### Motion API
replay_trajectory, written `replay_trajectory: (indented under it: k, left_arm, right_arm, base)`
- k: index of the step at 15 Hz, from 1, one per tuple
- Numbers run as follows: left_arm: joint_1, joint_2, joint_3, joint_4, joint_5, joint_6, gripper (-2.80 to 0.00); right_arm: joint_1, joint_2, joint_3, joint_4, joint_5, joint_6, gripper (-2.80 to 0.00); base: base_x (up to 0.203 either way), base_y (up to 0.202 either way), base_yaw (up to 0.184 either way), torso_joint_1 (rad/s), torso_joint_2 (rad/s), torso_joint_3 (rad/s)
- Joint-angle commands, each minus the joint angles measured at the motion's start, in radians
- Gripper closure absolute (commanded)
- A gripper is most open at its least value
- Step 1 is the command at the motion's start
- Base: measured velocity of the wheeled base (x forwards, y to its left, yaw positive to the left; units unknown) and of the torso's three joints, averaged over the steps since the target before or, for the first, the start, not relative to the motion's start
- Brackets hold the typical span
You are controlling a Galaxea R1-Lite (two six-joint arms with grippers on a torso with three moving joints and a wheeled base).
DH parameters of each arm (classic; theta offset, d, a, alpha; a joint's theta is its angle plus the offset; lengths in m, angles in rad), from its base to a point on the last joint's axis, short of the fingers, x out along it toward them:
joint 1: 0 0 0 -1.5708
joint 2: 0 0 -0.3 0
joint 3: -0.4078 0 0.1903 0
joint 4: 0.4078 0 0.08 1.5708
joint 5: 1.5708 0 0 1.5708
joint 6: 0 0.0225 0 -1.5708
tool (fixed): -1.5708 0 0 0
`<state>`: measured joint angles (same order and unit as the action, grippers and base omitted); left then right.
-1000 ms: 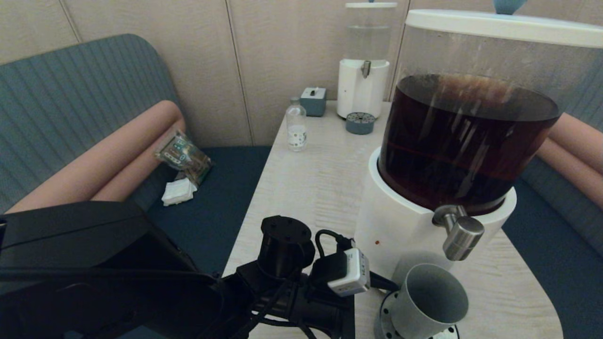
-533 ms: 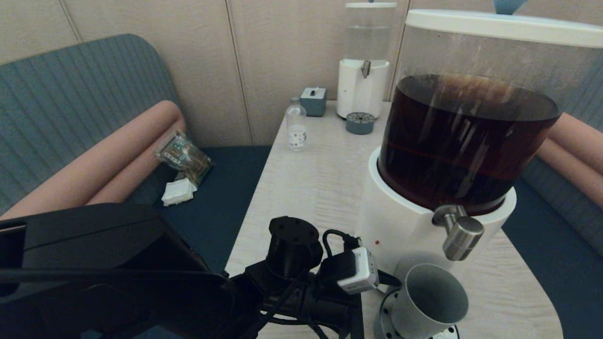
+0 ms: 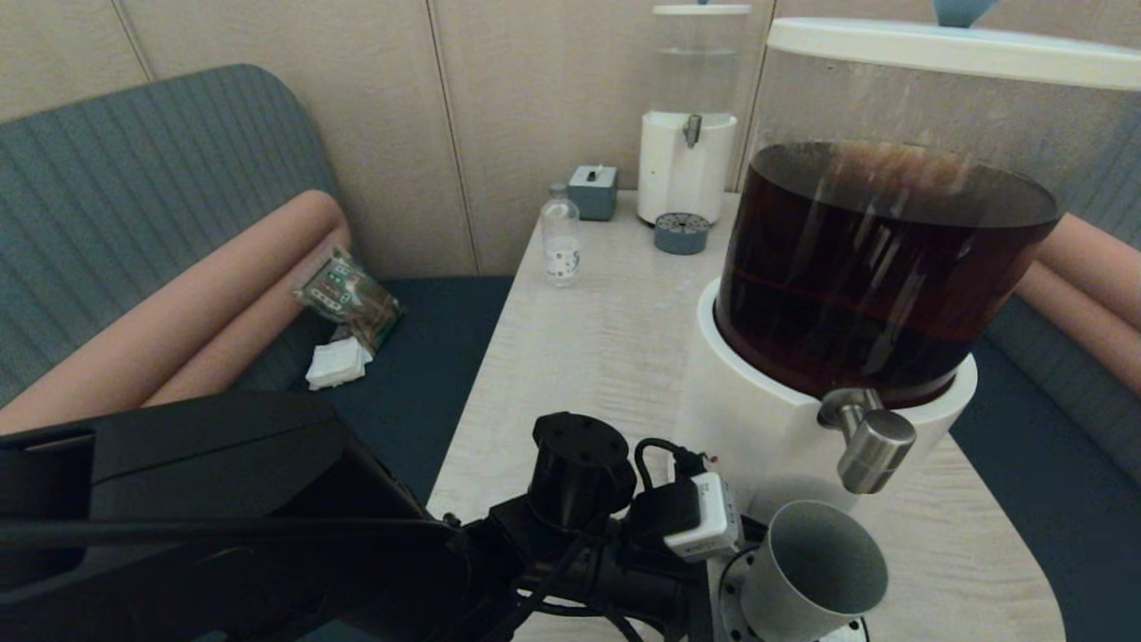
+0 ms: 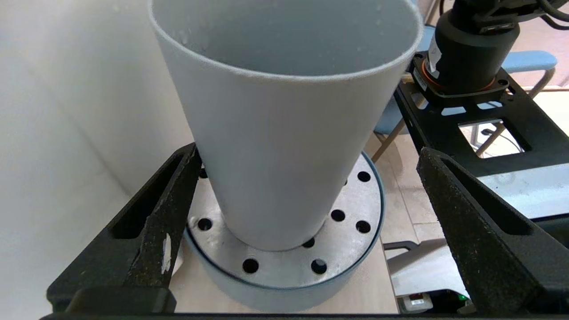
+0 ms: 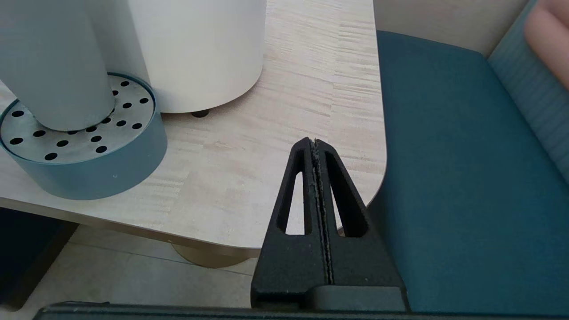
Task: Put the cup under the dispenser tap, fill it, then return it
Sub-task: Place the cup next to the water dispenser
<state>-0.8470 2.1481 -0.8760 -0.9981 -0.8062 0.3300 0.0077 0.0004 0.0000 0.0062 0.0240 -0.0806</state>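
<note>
The grey cup (image 3: 816, 571) stands upright on a round perforated drip tray (image 3: 724, 599), just below the steel dispenser tap (image 3: 869, 441) of the large dispenser (image 3: 891, 267) of dark brown liquid. No liquid shows inside the cup. My left gripper (image 4: 309, 153) is open with one finger on each side of the cup (image 4: 284, 133); one finger (image 4: 178, 186) is close to its wall and the other (image 4: 449, 195) stands well off. My right gripper (image 5: 313, 143) is shut on nothing, low by the table's front right corner, beside the tray (image 5: 89, 169).
At the table's far end stand a smaller clear-liquid dispenser (image 3: 686, 134), its drip tray (image 3: 682, 234), a small clear bottle (image 3: 562, 241) and a grey box (image 3: 593, 192). A snack packet (image 3: 348, 299) lies on the blue bench at left. The rounded table edge (image 5: 266, 246) is near.
My left arm has moved right, bringing its wrist up against the cup. The cup, tap and tray have not moved.
</note>
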Motion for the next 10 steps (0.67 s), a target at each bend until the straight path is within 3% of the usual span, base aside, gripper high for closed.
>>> replay_trajectory:
  k: [1,10]
  left_arm:
    - [-0.006,0.013,-0.005,-0.008,-0.005,0.002,-2.8]
    - [-0.033,0.065,-0.077,-0.005,-0.004,-0.009,-2.8]
  right_arm:
    - [0.0,-0.008,0.009,0.0,0.001,-0.001,0.0]
    - [0.0,-0.008,0.009,0.0,0.001,-0.001,0.0]
  base:
    - [0.0,0.0,0.0,0.0,0.0,0.0]
    - [0.0,0.0,0.0,0.0,0.0,0.0]
